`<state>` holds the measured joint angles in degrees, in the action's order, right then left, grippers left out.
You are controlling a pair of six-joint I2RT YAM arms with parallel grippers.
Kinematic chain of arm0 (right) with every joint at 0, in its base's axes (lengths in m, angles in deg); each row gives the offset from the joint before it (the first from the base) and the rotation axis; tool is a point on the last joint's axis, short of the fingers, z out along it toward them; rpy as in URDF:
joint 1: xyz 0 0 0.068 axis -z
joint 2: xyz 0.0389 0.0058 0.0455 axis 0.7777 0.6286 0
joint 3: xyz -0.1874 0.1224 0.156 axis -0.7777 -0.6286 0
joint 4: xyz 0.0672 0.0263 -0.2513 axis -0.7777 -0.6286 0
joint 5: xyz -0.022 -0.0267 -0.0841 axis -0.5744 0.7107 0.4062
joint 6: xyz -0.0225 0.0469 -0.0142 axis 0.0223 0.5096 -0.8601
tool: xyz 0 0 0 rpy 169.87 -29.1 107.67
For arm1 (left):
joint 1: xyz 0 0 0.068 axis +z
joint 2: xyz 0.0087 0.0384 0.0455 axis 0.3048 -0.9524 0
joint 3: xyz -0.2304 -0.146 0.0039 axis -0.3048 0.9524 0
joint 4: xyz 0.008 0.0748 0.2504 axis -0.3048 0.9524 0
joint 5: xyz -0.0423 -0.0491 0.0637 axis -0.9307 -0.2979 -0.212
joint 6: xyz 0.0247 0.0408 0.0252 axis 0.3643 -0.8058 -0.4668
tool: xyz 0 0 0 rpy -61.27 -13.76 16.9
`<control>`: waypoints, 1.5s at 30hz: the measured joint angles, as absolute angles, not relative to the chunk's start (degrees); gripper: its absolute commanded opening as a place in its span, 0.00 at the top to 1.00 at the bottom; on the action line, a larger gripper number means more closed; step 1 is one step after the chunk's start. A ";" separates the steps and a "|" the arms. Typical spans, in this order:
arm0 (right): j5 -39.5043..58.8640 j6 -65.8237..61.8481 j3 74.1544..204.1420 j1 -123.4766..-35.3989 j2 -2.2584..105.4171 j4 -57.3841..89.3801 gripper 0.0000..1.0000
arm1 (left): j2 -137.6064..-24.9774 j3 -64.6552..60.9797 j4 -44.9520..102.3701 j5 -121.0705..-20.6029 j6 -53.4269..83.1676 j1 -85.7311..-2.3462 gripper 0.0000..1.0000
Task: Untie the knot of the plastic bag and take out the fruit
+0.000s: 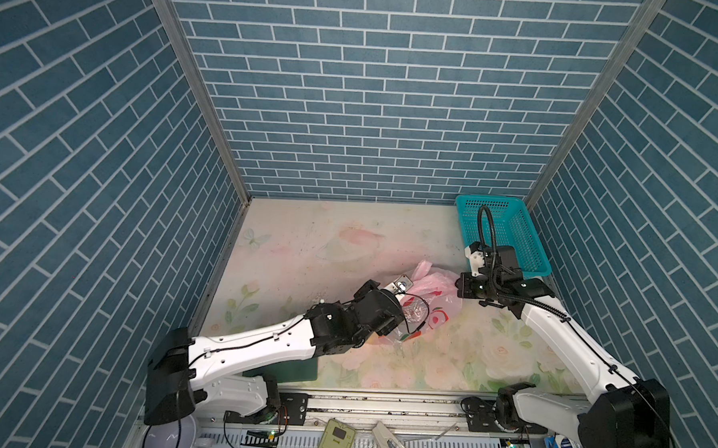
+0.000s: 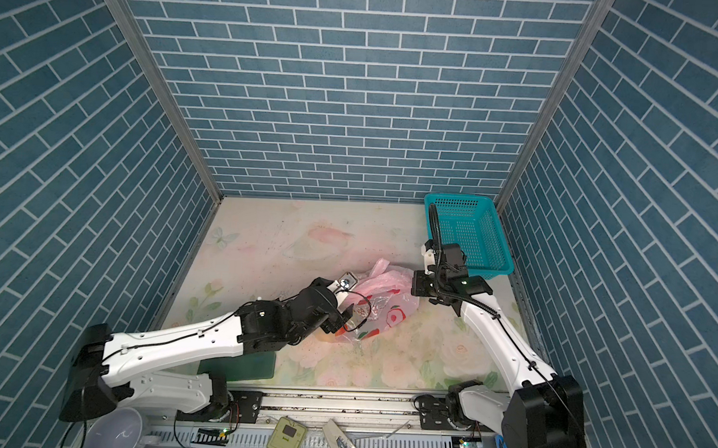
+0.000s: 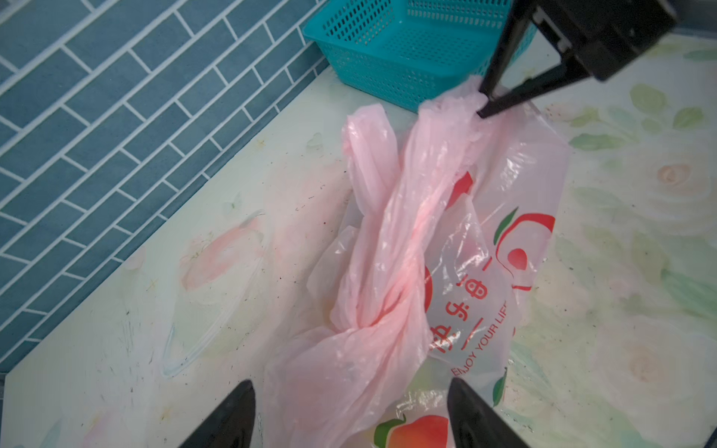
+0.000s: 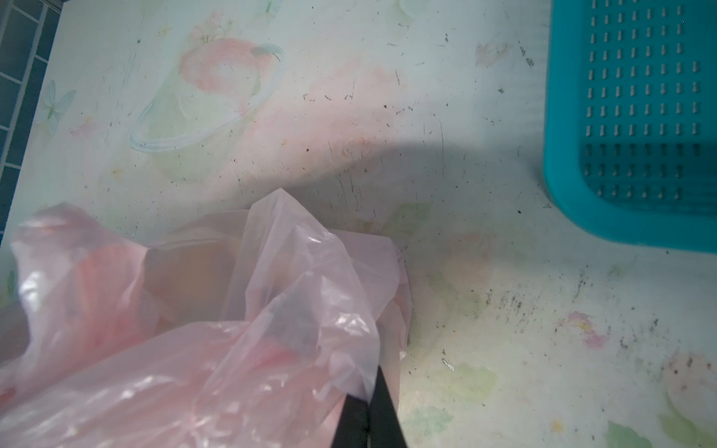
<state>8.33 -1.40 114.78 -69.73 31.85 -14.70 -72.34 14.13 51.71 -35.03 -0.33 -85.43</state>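
Note:
The pink plastic bag [image 1: 433, 286] [image 2: 388, 282] lies on the flowered table, right of centre. Its knot [image 3: 372, 322] ties the two pink handle strips together. My left gripper [image 3: 351, 384] hovers over the bag, open, with one dark finger on each side of the strip just below the knot and neither touching it. In both top views that gripper [image 1: 403, 318] covers the knot. My right gripper [image 4: 370, 391] [image 1: 456, 285] is shut on the end of one handle strip [image 3: 465, 101]. The fruit is mostly hidden inside the bag; a dim orange shape [image 4: 186, 271] shows through the plastic.
A teal perforated basket [image 1: 511, 231] [image 3: 407, 46] stands at the back right, just behind my right gripper. Blue brick walls close in the table on three sides. A dark green board [image 1: 297, 368] lies under my left arm at the front edge.

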 measured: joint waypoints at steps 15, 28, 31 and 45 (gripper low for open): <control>7.90 -1.40 117.29 -69.73 33.99 -16.62 1.00 | -83.64 13.89 43.32 -30.48 -6.86 -85.65 0.64; 7.33 -1.51 117.36 -68.94 34.72 -17.50 1.00 | -71.57 16.86 43.41 -29.98 -6.07 -85.65 1.00; 5.43 -2.43 117.84 -68.88 34.61 -17.52 0.85 | -69.98 17.87 43.74 -31.12 -6.01 -85.65 1.00; 0.33 -18.45 122.95 -76.77 28.60 -18.83 0.26 | -67.79 22.57 43.41 -33.65 0.48 -85.08 0.32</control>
